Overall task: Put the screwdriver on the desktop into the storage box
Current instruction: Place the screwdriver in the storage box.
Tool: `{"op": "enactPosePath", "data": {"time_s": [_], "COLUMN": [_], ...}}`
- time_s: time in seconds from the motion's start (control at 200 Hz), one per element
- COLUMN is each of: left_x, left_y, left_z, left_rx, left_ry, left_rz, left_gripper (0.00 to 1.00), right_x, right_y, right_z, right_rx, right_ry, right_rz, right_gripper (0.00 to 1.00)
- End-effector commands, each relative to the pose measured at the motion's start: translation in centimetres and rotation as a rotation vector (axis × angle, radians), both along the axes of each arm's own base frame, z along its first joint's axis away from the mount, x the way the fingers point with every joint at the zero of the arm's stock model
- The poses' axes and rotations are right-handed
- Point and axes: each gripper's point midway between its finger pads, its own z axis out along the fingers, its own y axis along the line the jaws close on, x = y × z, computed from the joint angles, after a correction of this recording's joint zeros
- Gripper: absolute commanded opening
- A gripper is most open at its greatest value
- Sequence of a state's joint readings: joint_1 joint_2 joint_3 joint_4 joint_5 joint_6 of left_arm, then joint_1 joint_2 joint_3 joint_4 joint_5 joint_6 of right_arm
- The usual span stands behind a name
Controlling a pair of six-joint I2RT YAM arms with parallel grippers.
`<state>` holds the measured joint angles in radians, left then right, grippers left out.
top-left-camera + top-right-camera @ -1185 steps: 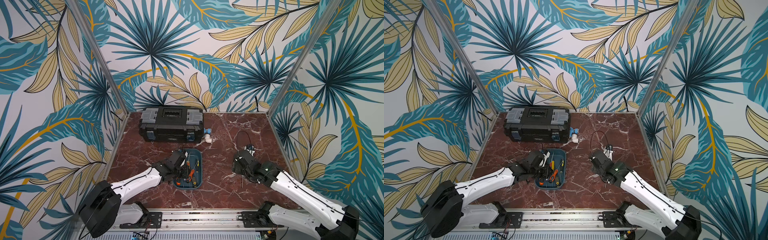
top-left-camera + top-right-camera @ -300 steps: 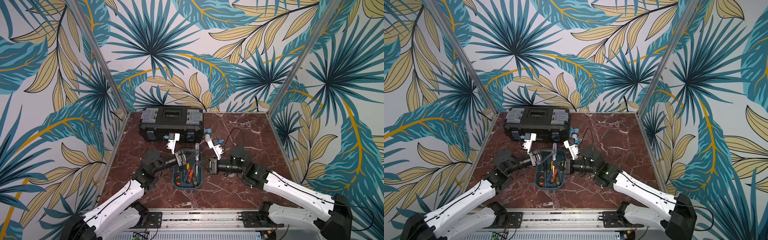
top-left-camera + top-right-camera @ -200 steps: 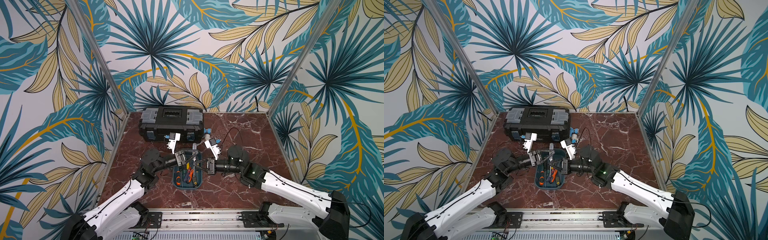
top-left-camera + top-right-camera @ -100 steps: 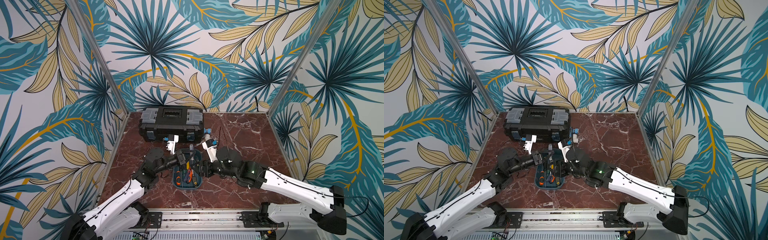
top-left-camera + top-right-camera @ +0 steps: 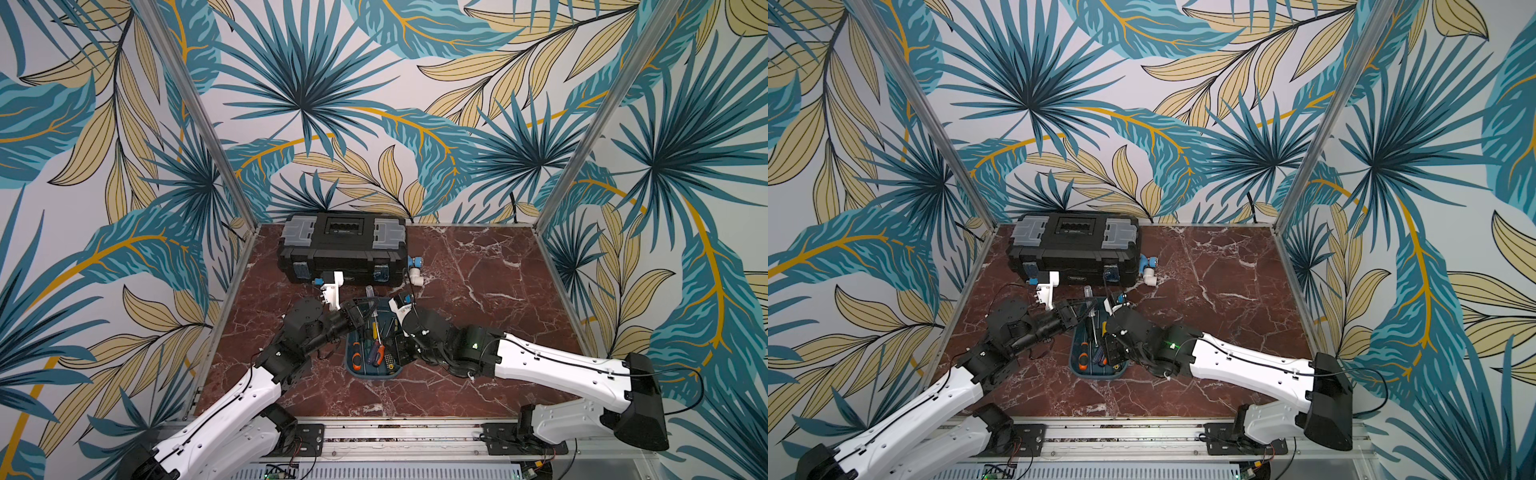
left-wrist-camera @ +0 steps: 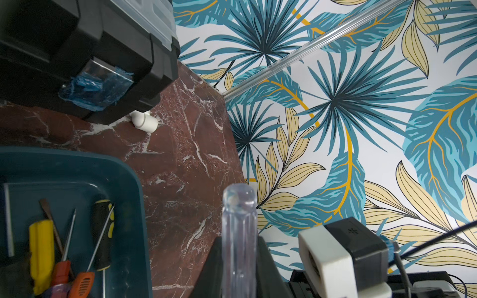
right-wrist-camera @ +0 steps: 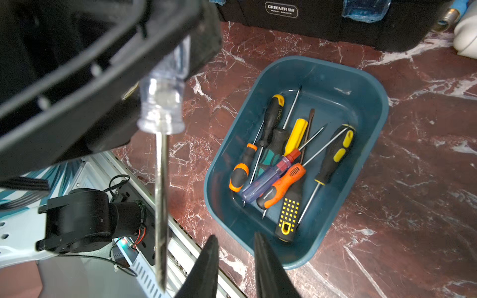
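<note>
So the left claw (image 6: pixel 238 247) is clamped on the clear-handled screwdriver (image 6: pixel 239 219), hanging over the far end of the storage box (image 7: pixel 361 85). The right claw (image 7: pixel 235 236), slightly apart and empty, hovers at the box's edge. I'd tip the shaft lengthwise, go low, then let go.

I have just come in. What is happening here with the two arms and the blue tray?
The left gripper holds a clear-handled screwdriver by its handle, jaws shut on it, shaft pointing down, in the air close to the teal storage box. It is not yet in the box. Several other screwdrivers already lie inside. The right gripper hovers near the box too, its jaws apart and empty.
</note>
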<state>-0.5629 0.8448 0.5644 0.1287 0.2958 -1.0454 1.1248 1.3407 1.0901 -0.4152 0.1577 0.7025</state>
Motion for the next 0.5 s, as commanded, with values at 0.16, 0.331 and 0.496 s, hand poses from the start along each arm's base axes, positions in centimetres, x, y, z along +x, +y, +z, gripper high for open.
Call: {"op": "enactPosePath", "data": {"time_s": [0.16, 0.331, 0.496], "left_x": [1.1, 1.7, 1.8], "left_y": [1.6, 1.1, 0.8], "left_z": [-2.8, -3.5, -3.1], "left_rx": [0.067, 0.066, 0.066], "left_ry": [0.058, 0.091, 0.087], "left_rz": [0.096, 0.084, 0.073], "left_gripper": [0.0, 0.0, 0.0], "right_x": [0.3, -0.4, -0.2], "right_y": [-1.3, 1.1, 2.2], "right_z": [2.4, 3.5, 2.8], "right_rx": [0.002, 0.078, 0.057], "right_ry": [-0.105, -0.095, -0.077], "right_rz": [-0.067, 0.028, 0.038], "right_gripper": [0.25, 0.42, 0.44]}}
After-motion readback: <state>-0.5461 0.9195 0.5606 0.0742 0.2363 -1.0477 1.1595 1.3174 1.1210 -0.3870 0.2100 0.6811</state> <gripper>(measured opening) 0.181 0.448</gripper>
